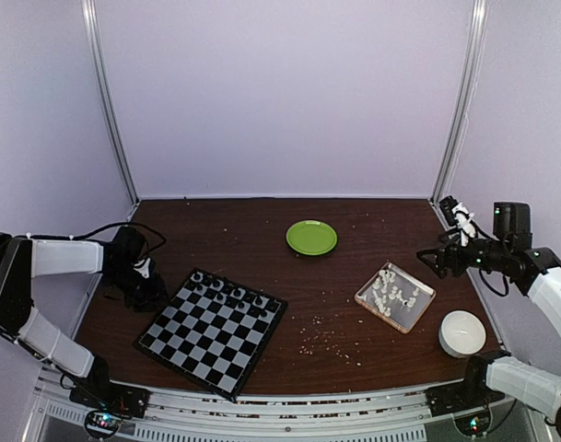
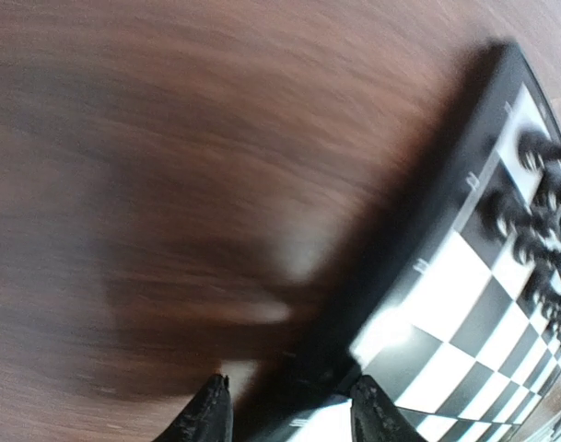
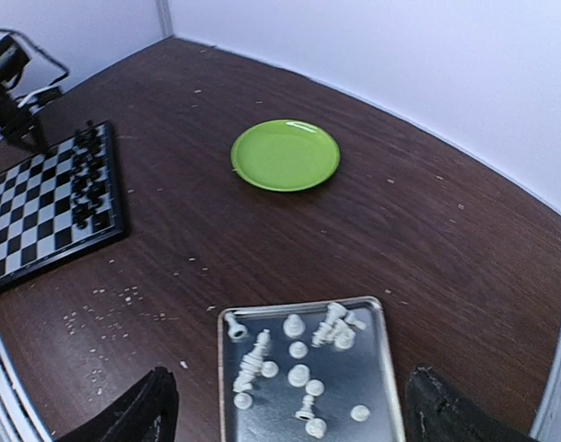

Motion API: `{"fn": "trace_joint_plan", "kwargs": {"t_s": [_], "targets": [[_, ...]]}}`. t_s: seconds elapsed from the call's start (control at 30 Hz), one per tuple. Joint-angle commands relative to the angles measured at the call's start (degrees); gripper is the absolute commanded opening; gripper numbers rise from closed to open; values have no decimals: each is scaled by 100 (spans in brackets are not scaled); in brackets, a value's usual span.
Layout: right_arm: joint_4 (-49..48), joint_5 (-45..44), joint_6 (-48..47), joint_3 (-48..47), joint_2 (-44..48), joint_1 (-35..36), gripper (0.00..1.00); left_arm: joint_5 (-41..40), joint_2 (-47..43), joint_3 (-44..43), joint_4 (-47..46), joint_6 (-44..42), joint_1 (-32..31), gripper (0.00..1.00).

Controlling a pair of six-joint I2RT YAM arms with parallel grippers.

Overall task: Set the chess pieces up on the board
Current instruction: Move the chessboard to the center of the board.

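While the left hand grips the board and the right hand gapes empty, one tray holds the white chess pieces.

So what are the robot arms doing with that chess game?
Two robot arms are setting up a chess game. The black pieces already stand along the far edge of the board. The white pieces lie jumbled in a silver tray, none on the board yet. The right gripper hangs open above the tray, holding nothing. The left gripper is gripping the board's edge near the left corner.
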State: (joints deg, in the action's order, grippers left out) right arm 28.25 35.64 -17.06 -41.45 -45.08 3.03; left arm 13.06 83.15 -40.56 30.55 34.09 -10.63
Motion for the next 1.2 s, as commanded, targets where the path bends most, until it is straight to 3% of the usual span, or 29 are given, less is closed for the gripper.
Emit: {"fn": "trace_joint_plan", "kwargs": {"t_s": [0.0,0.17,0.3,0.47,0.53,0.73,1.0,1.17], "targets": [[525,-434,-582,-302,-205,1067,85,-109,-62,138,-207,376,-429,45],[706,-1233,-1086,-388,-578,2600,82,-379,-318,233,-224,615,-720,46],[756,-1309,-1175,-529,-1042,3527,79,-637,-722,307,-9,631,-720,49],[752,-1548,-1314,-885,-1623,4639,77,-611,-1043,510,-5,736,-721,56],[665,-1593,-1385,-1048,-1899,5030,76,-382,-1092,624,-203,752,-721,64],[495,-1798,-1151,-2069,-3340,6332,72,-582,-1476,594,100,832,-720,67],[-273,-2413,-691,-3541,-5126,7215,70,-701,-1687,777,312,806,-719,66],[-359,-2925,-684,-3949,-5765,7656,80,-469,-1736,1051,-4,892,-721,67]]}}
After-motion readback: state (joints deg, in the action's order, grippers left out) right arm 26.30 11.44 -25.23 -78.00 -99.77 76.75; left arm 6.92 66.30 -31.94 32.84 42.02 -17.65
